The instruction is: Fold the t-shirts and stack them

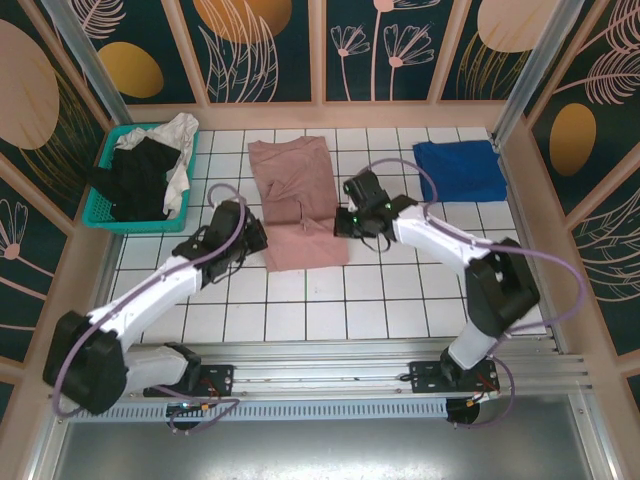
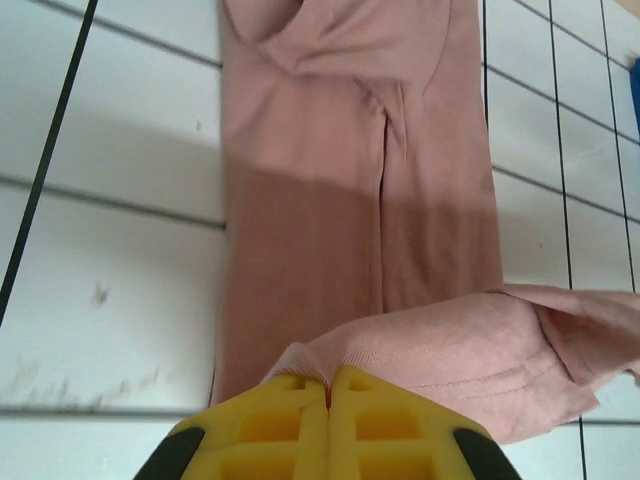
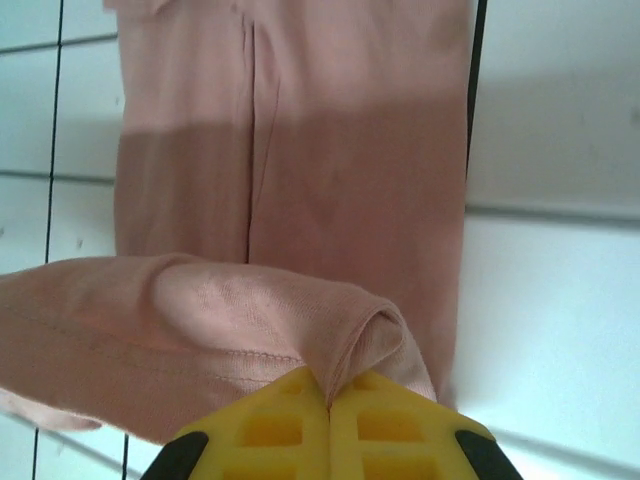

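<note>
pink t-shirt (image 1: 297, 205) partly lifted off white tiled table (image 1: 300, 310), near hem corners pinched tight in left and right jaws

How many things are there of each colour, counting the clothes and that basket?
Pink tee: 1
Blue tee: 1
Black bundle: 1, pieces inside unclear
White cloth: 1
Teal basket: 1
Total: 5

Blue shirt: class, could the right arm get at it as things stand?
Probably not yet: the right gripper is shut on the pink shirt. Freed, likely yes: the blue shirt lies close, bare tiles between.
</note>
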Available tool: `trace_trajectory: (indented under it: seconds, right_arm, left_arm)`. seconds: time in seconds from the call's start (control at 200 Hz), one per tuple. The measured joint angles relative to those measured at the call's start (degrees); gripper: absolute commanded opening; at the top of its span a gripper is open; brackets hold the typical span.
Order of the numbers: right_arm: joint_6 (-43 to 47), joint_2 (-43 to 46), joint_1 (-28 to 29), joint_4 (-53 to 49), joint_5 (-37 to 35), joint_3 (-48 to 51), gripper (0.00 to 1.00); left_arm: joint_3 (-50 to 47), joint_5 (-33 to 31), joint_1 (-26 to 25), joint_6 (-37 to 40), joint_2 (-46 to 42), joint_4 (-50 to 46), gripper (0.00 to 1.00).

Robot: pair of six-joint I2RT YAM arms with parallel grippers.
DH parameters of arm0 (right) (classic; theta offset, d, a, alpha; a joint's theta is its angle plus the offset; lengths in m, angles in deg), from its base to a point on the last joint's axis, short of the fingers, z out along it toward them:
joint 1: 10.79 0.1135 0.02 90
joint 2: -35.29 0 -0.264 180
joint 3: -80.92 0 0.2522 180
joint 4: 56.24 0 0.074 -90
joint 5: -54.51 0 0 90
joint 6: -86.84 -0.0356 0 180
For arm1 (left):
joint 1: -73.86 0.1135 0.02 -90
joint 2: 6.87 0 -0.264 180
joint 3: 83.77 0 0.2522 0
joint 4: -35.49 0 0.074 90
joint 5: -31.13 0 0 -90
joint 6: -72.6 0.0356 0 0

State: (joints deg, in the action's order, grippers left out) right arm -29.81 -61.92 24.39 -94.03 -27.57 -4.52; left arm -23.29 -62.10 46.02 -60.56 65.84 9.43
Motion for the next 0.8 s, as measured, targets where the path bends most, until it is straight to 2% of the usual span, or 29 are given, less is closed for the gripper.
trace_trajectory:
  seconds: [0.19, 0.365, 0.52, 0.576, 0.601, 0.671, 0.741, 0.796]
  right_arm:
    - [5.2, -13.7, -5.2, -1.2, 4.6, -14.8, 0.0]
    - [7.8, -22.3, -8.5, -4.5, 7.5, -24.8, 0.0]
    - [9.4, -28.9, -10.2, -7.8, 9.9, -32.1, 0.07]
    - [9.9, -31.1, -10.6, -9.0, 10.5, -34.7, 0.12]
    - [10.3, -32.2, -10.8, -9.4, 10.9, -35.9, 0.15]
    - [10.9, -34.6, -11.2, -10.7, 11.8, -38.9, 0.24]
    - [11.4, -36.9, -11.6, -11.9, 12.0, -42.3, 0.26]
    - [11.4, -38.2, -12.0, -12.6, 12.1, -44.7, 0.29]
  left_arm:
    - [8.7, 4.8, 5.2, 4.4, 13.1, 1.9, 0.0]
    - [16.0, 8.5, 8.2, 7.2, 23.3, 1.7, 0.0]
    - [22.0, 11.9, 10.6, 8.8, 30.9, 1.5, 0.0]
    - [23.1, 13.2, 11.6, 9.1, 32.8, 1.3, 0.0]
    - [23.6, 13.7, 12.1, 9.3, 33.6, 1.2, 0.07]
    - [25.0, 14.9, 13.1, 9.6, 35.5, 0.5, 0.11]
    - [27.0, 15.5, 13.8, 10.1, 37.4, -0.5, 0.19]
    - [28.4, 16.0, 14.2, 10.8, 38.4, -1.1, 0.35]
